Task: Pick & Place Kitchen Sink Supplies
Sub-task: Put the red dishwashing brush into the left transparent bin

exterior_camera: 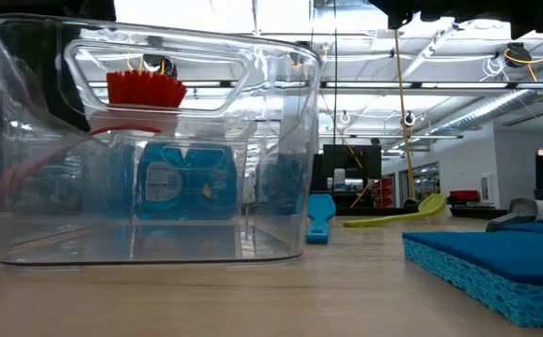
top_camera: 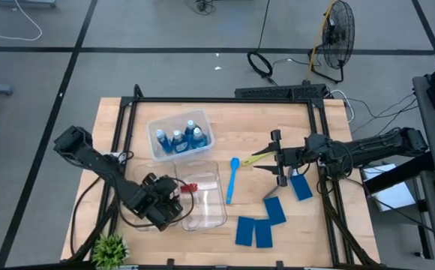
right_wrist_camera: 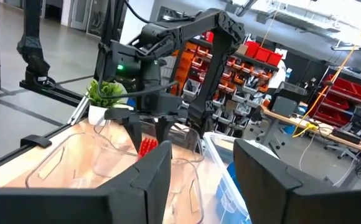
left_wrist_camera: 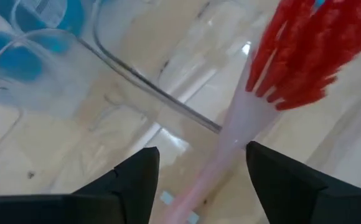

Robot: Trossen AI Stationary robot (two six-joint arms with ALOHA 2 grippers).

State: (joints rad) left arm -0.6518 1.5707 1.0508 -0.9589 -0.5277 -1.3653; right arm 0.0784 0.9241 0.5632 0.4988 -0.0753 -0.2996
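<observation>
My left gripper [top_camera: 174, 199] is open at the left rim of a clear bin [top_camera: 211, 214]. The red brush [top_camera: 188, 184] has its bristle head [exterior_camera: 145, 89] high inside the bin, and its pale handle [left_wrist_camera: 230, 137] slants back between my fingers. My right gripper [top_camera: 278, 157] is part open and empty, high above the yellow-green brush [top_camera: 256, 157], which lies on the table. The blue brush [top_camera: 232, 180] lies flat between the bin and that brush. Blue bottles [top_camera: 178, 139] stand in the far bin [top_camera: 157, 154]. Several blue sponges [top_camera: 275, 211] lie flat at the near right. My left gripper's open fingers stand on either side of the red brush's handle, which runs along them, close to one finger [left_wrist_camera: 261, 163]. I cannot tell whether it touches that finger. The brush is tilted, head up, inside the bin.
A small potted plant [top_camera: 111, 247] stands at the near left corner. A black frame [top_camera: 225, 100] runs round the table. One sponge [exterior_camera: 496, 264] lies close to the low camera. There is bare wood along the far side, right of the bottle bin.
</observation>
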